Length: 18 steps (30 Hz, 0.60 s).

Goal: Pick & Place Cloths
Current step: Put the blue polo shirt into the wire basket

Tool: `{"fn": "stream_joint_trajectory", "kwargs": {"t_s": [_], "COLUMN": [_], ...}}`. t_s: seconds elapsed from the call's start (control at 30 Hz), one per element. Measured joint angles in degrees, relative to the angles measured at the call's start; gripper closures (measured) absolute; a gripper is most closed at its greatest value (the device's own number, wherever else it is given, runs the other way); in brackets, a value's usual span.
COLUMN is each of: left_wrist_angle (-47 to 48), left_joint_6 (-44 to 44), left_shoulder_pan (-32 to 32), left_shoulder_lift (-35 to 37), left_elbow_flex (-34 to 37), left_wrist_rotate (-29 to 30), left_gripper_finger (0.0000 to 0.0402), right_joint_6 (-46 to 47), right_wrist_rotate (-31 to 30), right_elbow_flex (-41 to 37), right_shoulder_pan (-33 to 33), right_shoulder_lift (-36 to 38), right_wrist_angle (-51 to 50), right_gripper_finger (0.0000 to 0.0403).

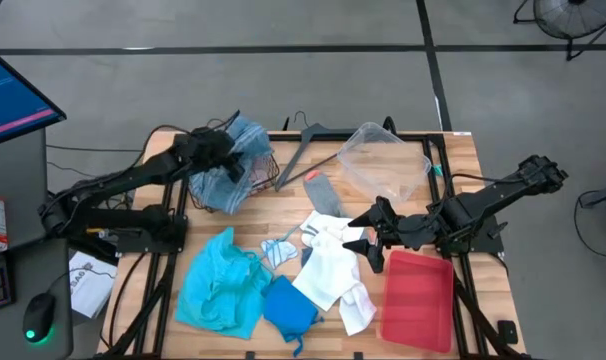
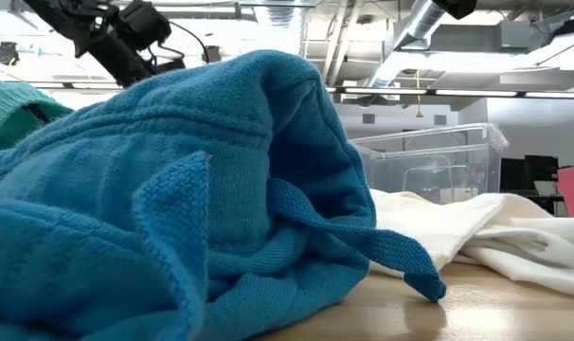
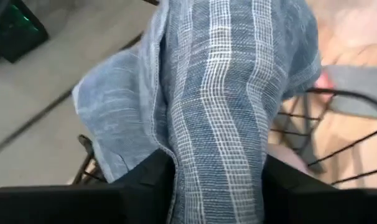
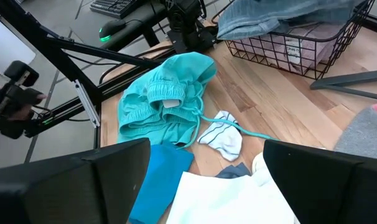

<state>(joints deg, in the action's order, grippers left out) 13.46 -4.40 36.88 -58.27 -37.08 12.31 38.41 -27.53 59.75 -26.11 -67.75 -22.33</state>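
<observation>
A blue-white striped cloth (image 1: 228, 175) lies heaped over a black wire basket (image 1: 263, 172) at the far left, and my left gripper (image 1: 230, 152) is partly open around it above the basket. My right gripper (image 1: 366, 240) hangs open over a white cloth (image 1: 331, 265), touching nothing. A turquoise cloth (image 1: 216, 282), a bright blue cloth (image 1: 288, 305), a small white-and-blue piece (image 1: 279, 250) and a grey cloth (image 1: 324, 193) lie on the wooden table. My left gripper has a bunched fold of the striped cloth (image 3: 216, 155) between its two fingers (image 3: 152, 182), and the cloth fills the gap. The fingers slant down onto it from the table's left. The cloth spreads beyond them, resting on the basket and hanging over its rim.
A clear plastic bin (image 1: 385, 160) and a grey hanger (image 1: 305, 143) lie at the far middle. A red tray (image 1: 418, 298) sits at the near right under my right arm. The basket (image 4: 288, 46) also holds pinkish cloth (image 4: 313, 34). A monitor (image 1: 13, 95) stands left of the table.
</observation>
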Motion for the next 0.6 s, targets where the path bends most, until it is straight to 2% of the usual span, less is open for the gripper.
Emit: {"fn": "stream_joint_trajectory", "kwargs": {"t_s": [0.17,0.33,0.47,0.6], "left_wrist_angle": [9.09,17.52,18.07,17.66], "left_joint_6": [0.38,0.37,0.41,0.41], "left_shoulder_pan": [-0.31,-0.24,-0.24,-0.68], "left_shoulder_lift": [0.16,0.91,4.60,9.11], "left_elbow_flex": [-1.98,-3.33,-6.20,-10.93], "left_wrist_rotate": [-1.85,-2.49,-6.07,-6.70], "left_gripper_finger": [0.0223,0.0203,0.0200,0.0216], "right_joint_6": [-0.91,-1.33,-1.51,-1.49], "right_wrist_rotate": [0.00,0.00,0.00,0.00], "right_elbow_flex": [0.00,0.00,0.00,-0.01], "right_shoulder_pan": [0.00,0.00,0.00,0.00], "right_shoulder_lift": [-0.01,0.00,0.00,0.00], "right_wrist_angle": [0.00,0.00,-0.02,-0.17], "right_gripper_finger": [0.0094,0.0094,0.0094,0.0094]}}
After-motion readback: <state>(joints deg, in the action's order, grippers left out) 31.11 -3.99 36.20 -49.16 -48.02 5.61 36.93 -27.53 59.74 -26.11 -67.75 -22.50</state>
